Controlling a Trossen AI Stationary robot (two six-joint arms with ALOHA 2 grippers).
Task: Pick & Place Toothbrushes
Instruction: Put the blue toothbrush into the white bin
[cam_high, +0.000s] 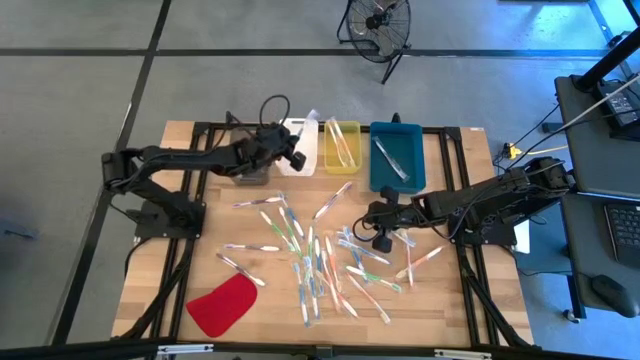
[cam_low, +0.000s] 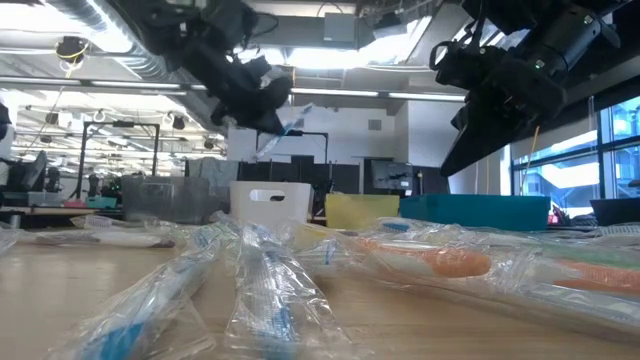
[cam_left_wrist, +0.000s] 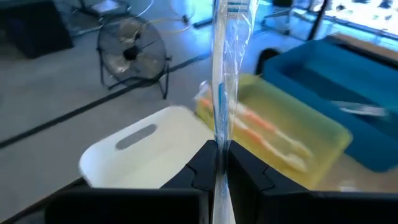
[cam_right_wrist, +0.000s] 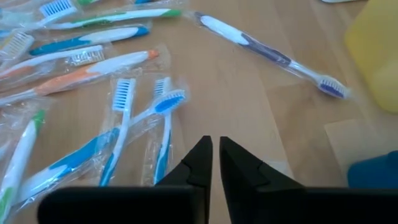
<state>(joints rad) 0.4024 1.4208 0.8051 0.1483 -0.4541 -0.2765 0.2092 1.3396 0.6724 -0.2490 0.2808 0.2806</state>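
Wrapped toothbrush held over the white bin.
A blue toothbrush (cam_left_wrist: 221, 74) in clear wrap is pinched by the left hand (cam_left_wrist: 219, 163) above the white bin (cam_high: 300, 148) at the desk's (cam_high: 180, 260) 12 o'clock edge; the yellow bin (cam_high: 342, 146) is seen beside it. The right hand (cam_right_wrist: 214, 163), nearly pressed together and empty, is hung over the scattered toothbrushes (cam_high: 320, 255) at centre.

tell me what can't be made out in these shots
- Inside of the white bin: low view sees only its outer wall.
- Head of the toothbrush in the left gripper: cut off by the left wrist view's edge.
- Blue bin contents: low view, hidden by its wall.
- Clear bin: high view, covered by the left arm.
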